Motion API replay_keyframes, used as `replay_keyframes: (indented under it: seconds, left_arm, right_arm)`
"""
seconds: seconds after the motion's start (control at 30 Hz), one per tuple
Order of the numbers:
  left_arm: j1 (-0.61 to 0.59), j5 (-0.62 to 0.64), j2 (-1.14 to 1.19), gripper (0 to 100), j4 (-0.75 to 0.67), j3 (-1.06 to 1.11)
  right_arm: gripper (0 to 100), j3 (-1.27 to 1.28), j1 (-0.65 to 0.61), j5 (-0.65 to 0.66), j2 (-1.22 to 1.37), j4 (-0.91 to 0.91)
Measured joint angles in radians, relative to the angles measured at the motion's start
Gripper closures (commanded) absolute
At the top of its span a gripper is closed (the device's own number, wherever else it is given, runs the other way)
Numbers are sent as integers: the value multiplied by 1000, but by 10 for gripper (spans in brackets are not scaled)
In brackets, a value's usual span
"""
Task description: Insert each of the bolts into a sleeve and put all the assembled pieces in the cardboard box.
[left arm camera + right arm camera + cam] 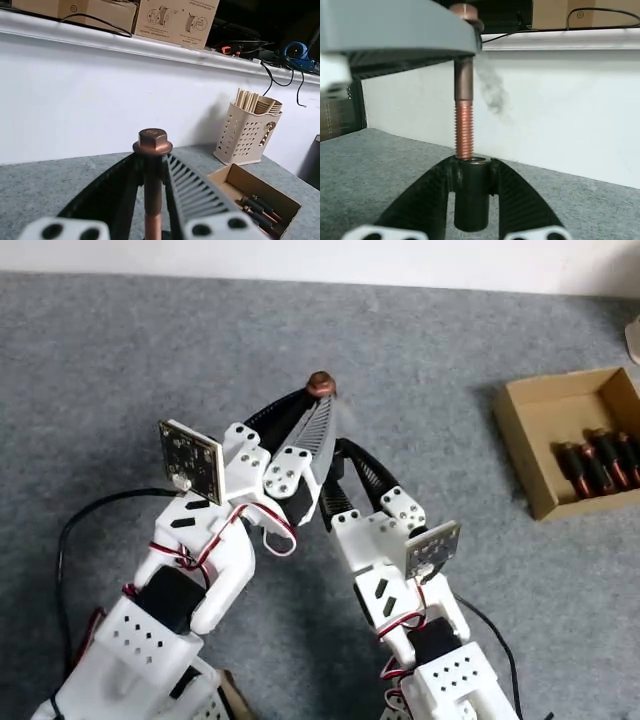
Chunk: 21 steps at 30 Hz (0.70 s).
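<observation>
High view: pinches a copper-coloured hex-headed metal bolt (320, 385) at the tips of the left gripper (314, 405), head uppermost. Leaves an open brown cardboard box (515, 430), with finished pieces inside, well off to the right gripper's side.

Left wrist view: clamps the plain shank just beneath the head, bolt upright.

Right wrist view: squeezes an upright black cylindrical sleeve (471, 195) in the right gripper (471, 172); sets the threaded tip at the sleeve's mouth, directly above.

Probably rigid, weighty, smooth, apt to tilt; best gripped on shank and mid-sleeve.
</observation>
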Motion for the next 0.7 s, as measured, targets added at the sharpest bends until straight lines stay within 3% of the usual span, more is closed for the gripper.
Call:
replay_keyframes:
  seconds: [0.23,0.43,0.7]
  left_arm:
    - [3,0,-2,995,-14,23]
    - [14,0,-6,995,-152,123]
    - [21,0,0,995,-157,144]
  right_arm:
    - [993,0,0,0,2,2]
    - [993,0,2,0,3,3]
    - [993,0,2,0,0,2]
